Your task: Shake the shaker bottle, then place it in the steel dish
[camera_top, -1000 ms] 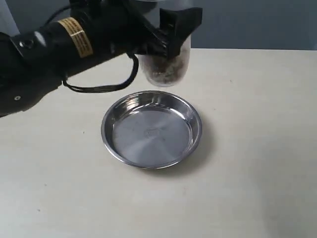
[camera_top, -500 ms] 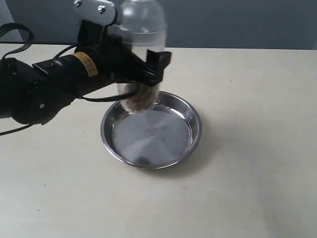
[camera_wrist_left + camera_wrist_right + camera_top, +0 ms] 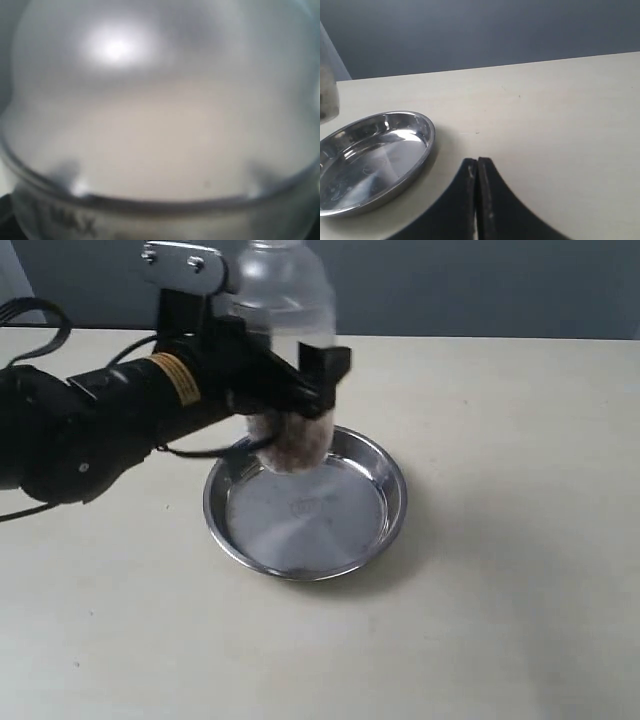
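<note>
Holding item: left pincer, clamped round the midsection of the bottle. The bottle is upright, cap uppermost, with brown granules settled at its base. The left wrist view shows only frosted plastic and a "MAX" mark.

Bottle position: over the rear-left part of the dish, base well above the rim. It is well clear of the dish floor.

Right pincer: jaws pressed together, nothing between them, well above the worktop beside the dish and apart from it.

Progress, as judged: whether shaking is finished cannot be read from a still, but the bottle's place over the dish suggests the setting-down step. Left to do: lower the bottle until it stands on the dish floor, release it, and draw the arm away.

Surface: cream worktop, matte, with a few small dark specks. The dish is polished and mirror-bright, with nothing in it.

Room: plain dark blue-grey wall behind the worktop, with a paler strip at the far left.
</note>
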`<action>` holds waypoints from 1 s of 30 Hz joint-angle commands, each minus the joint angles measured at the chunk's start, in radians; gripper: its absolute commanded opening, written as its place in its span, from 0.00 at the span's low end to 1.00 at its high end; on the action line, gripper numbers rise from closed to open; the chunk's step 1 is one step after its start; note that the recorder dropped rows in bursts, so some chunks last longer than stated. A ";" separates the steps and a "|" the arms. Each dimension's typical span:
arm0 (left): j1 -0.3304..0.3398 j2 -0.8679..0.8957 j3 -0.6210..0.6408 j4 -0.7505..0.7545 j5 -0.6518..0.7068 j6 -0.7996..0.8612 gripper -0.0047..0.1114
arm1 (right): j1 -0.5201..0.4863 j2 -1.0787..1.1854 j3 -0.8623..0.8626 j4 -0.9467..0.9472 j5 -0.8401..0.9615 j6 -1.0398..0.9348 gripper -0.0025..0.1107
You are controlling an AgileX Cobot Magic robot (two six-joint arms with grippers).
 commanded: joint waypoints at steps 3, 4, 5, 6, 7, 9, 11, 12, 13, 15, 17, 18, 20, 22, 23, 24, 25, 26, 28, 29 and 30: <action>0.058 -0.011 -0.006 -0.289 -0.020 0.039 0.04 | 0.002 -0.004 0.001 -0.003 -0.010 -0.001 0.02; 0.046 -0.016 -0.006 -0.172 -0.007 -0.016 0.04 | 0.002 -0.004 0.001 -0.003 -0.010 -0.001 0.02; 0.026 -0.024 -0.006 0.020 -0.005 -0.082 0.04 | 0.002 -0.004 0.001 -0.003 -0.010 -0.001 0.02; 0.013 -0.030 -0.006 0.178 -0.009 -0.115 0.04 | 0.002 -0.004 0.001 -0.003 -0.010 -0.001 0.02; 0.009 -0.030 -0.006 0.273 -0.016 -0.119 0.04 | 0.002 -0.004 0.001 -0.003 -0.010 -0.001 0.02; 0.036 -0.026 -0.006 0.108 0.005 -0.082 0.04 | 0.002 -0.004 0.001 -0.003 -0.010 -0.001 0.02; 0.069 -0.012 -0.006 -0.243 0.017 -0.051 0.04 | 0.002 -0.004 0.001 -0.003 -0.010 -0.001 0.02; 0.065 -0.012 -0.006 -0.261 0.017 -0.051 0.04 | 0.002 -0.004 0.001 -0.003 -0.010 -0.001 0.02; 0.046 -0.014 -0.006 -0.124 0.020 -0.051 0.04 | 0.002 -0.004 0.001 -0.003 -0.010 -0.001 0.02; 0.018 -0.026 -0.006 0.222 0.020 -0.054 0.04 | 0.002 -0.004 0.001 -0.003 -0.010 -0.001 0.02; 0.038 -0.028 -0.006 0.101 0.044 -0.052 0.04 | 0.002 -0.004 0.001 -0.003 -0.010 -0.001 0.02; 0.058 -0.023 -0.006 -0.059 0.052 -0.035 0.04 | 0.002 -0.004 0.001 -0.003 -0.010 -0.001 0.02; 0.084 -0.005 -0.003 -0.321 0.044 0.025 0.04 | 0.002 -0.004 0.001 -0.003 -0.010 -0.001 0.02; 0.077 0.000 -0.003 -0.241 0.032 0.098 0.04 | 0.002 -0.004 0.001 -0.003 -0.010 -0.001 0.02; 0.070 0.003 -0.003 -0.166 0.030 0.092 0.04 | 0.002 -0.004 0.001 -0.003 -0.010 -0.001 0.02; 0.065 0.007 -0.003 -0.121 0.018 0.074 0.04 | 0.002 -0.004 0.001 -0.007 -0.010 -0.001 0.02; 0.059 0.014 -0.003 -0.080 0.002 0.043 0.04 | 0.002 -0.004 0.001 -0.007 -0.010 -0.001 0.02; 0.059 0.024 -0.003 -0.058 -0.026 0.020 0.04 | 0.002 -0.004 0.001 -0.007 -0.010 -0.001 0.02; 0.057 0.053 -0.003 -0.025 -0.084 -0.030 0.04 | 0.002 -0.004 0.001 -0.007 -0.010 -0.001 0.02; 0.057 0.072 0.004 -0.025 -0.137 -0.035 0.04 | 0.002 -0.004 0.001 -0.007 -0.010 -0.001 0.02; 0.057 0.091 0.017 -0.025 -0.207 -0.057 0.04 | 0.002 -0.004 0.001 -0.007 -0.010 -0.001 0.02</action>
